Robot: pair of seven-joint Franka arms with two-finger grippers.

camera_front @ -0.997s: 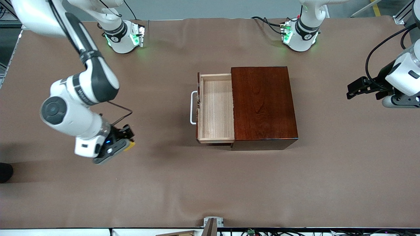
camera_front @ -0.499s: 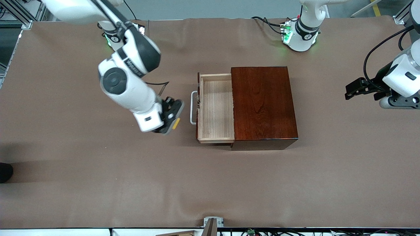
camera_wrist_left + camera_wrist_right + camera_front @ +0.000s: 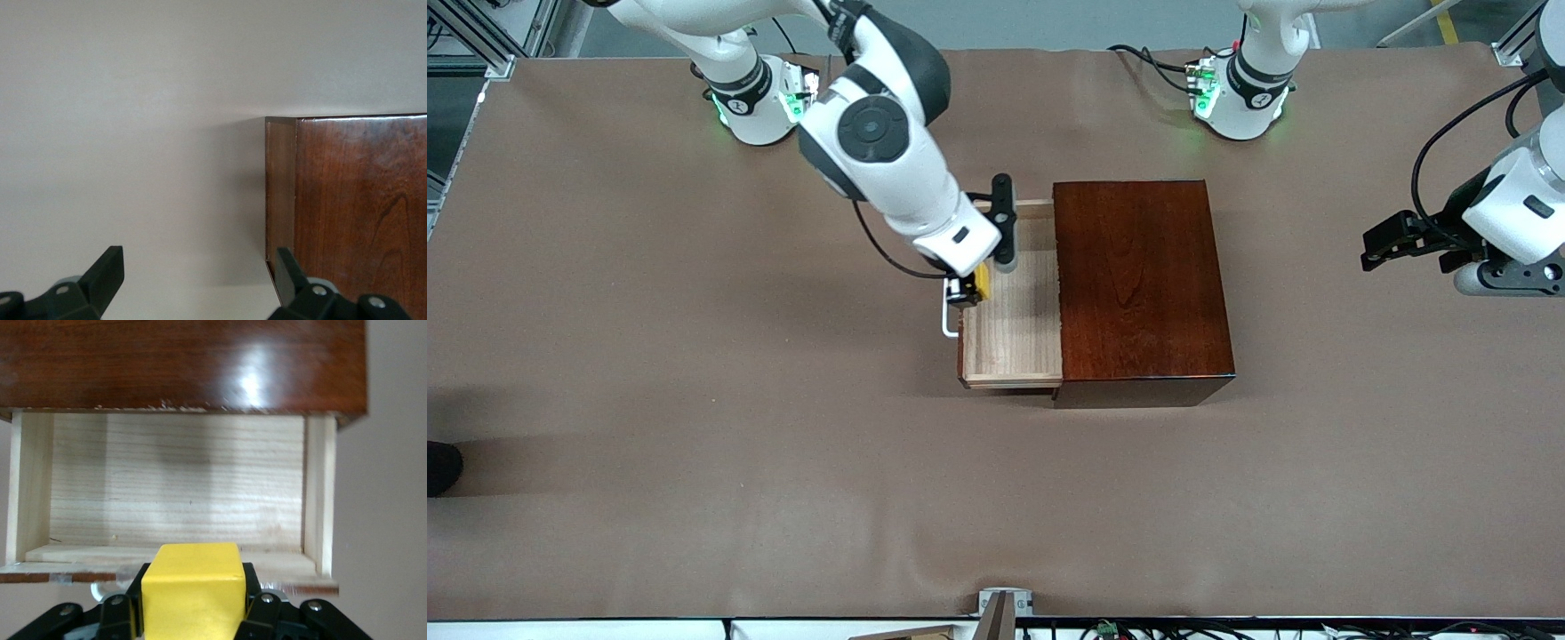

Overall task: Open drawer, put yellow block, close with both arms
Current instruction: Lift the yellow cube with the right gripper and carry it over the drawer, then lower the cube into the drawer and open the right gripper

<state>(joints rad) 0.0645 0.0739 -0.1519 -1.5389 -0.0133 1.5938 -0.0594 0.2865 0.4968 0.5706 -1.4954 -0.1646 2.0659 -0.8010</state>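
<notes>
**Block at the drawer's front edge, not yet dropped**

On the brown table point(image 3: 694, 444) we have the drawer point(image 3: 1018, 329) of the box point(image 3: 1138, 284) pulled open and bare inside. Our right gripper point(image 3: 971, 289) clamps the block point(image 3: 191, 587) over the drawer's front edge, beside the handle point(image 3: 947, 320). Release and the two-arm closing remain. Our left gripper point(image 3: 193, 280) waits with fingers spread, near the box's end.

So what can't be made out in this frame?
- Front view: most of the yellow block and the right end effector, hidden under the right arm's wrist.
- Front view: part of the drawer and its handle, covered by that arm.
- Right wrist view: the block's underside, cut off by the frame's edge.
</notes>
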